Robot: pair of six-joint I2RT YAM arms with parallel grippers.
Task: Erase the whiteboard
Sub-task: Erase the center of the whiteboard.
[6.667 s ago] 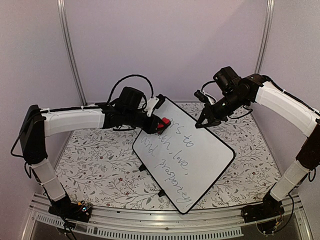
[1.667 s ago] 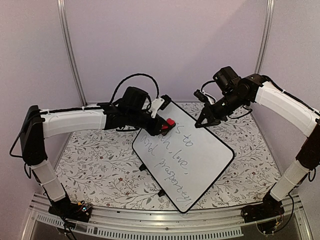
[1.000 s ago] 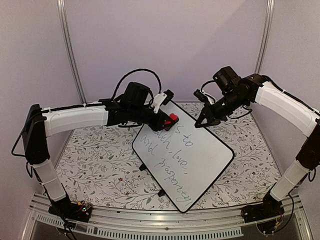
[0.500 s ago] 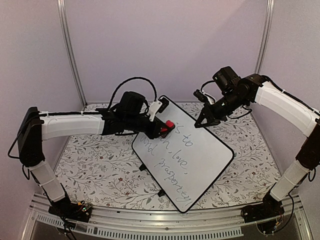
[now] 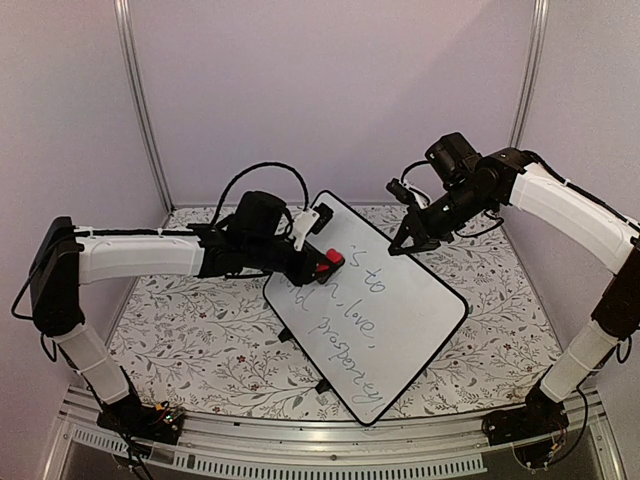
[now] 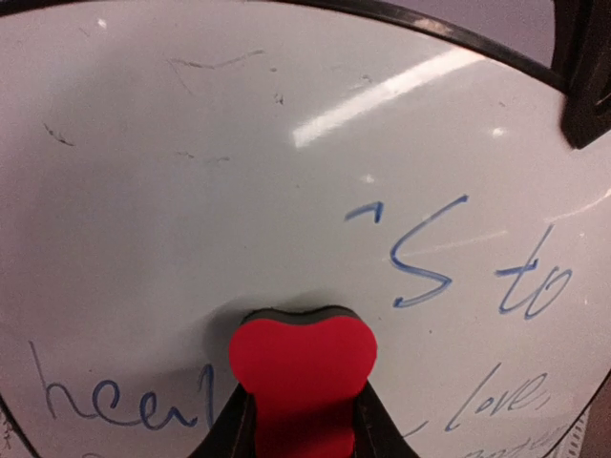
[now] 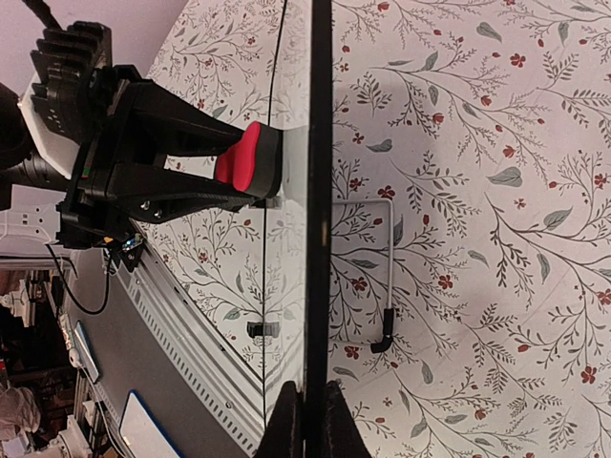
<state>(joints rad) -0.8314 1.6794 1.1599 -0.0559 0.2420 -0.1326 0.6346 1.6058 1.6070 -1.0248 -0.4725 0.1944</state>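
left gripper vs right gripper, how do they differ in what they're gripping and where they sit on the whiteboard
The left gripper is clamped on the red eraser; the right gripper pinches the whiteboard by its black rim. The left gripper presses its eraser against the board's white face; the right gripper sits at the far right edge, off the writing surface. Both are shut, and both are at the board's far end.
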